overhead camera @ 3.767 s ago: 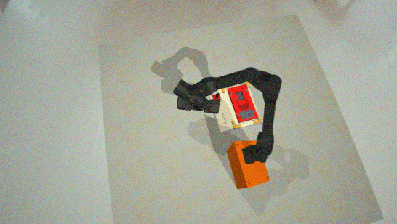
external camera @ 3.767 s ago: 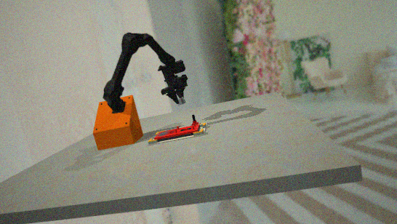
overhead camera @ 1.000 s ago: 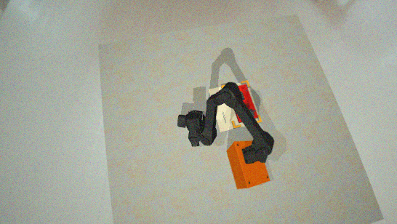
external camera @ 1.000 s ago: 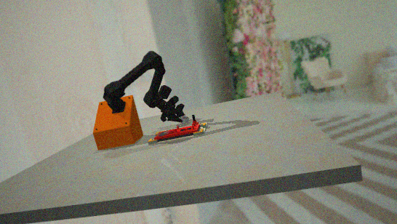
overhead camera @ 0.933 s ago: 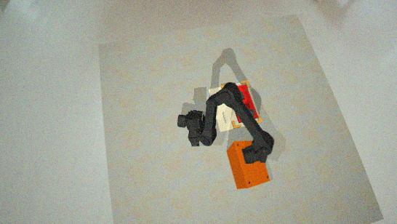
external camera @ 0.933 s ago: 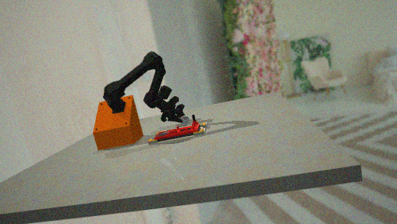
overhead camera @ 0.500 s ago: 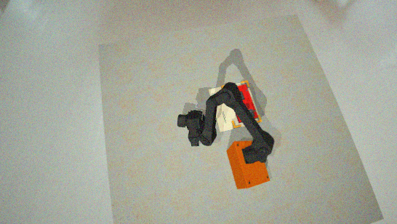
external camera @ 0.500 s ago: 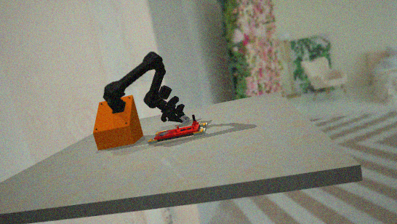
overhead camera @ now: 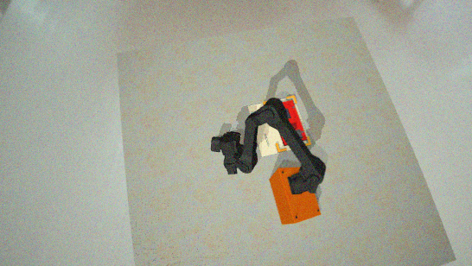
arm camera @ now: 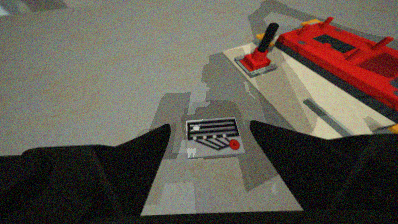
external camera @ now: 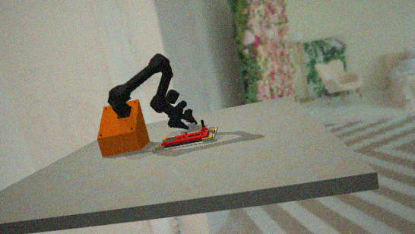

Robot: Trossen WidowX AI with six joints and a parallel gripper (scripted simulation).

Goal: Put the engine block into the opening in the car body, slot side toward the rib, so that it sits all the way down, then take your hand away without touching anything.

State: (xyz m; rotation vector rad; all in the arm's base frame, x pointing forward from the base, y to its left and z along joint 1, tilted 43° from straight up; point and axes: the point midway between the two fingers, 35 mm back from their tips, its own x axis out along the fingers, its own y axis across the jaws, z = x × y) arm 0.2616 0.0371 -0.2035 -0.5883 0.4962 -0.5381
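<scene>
The engine block (arm camera: 212, 137), a small grey piece with dark stripes and a red dot, lies on the table top below and between my fingers. It is off the cream mat (arm camera: 300, 100) (overhead camera: 268, 144). My gripper (arm camera: 210, 126) (overhead camera: 222, 143) (external camera: 186, 119) is open wide, with a finger on each side of the block and no contact that I can see. The red car body (arm camera: 345, 55) (overhead camera: 294, 117) (external camera: 182, 138) lies on the mat ahead and to the right, with its dark opening facing up. The block is hidden in the top and exterior views.
A small red base with a black lever (arm camera: 257, 60) (external camera: 203, 127) stands at the mat's far left corner, between my gripper and the car body. The arm's orange pedestal (overhead camera: 294, 199) (external camera: 121, 131) stands beyond the mat's other end.
</scene>
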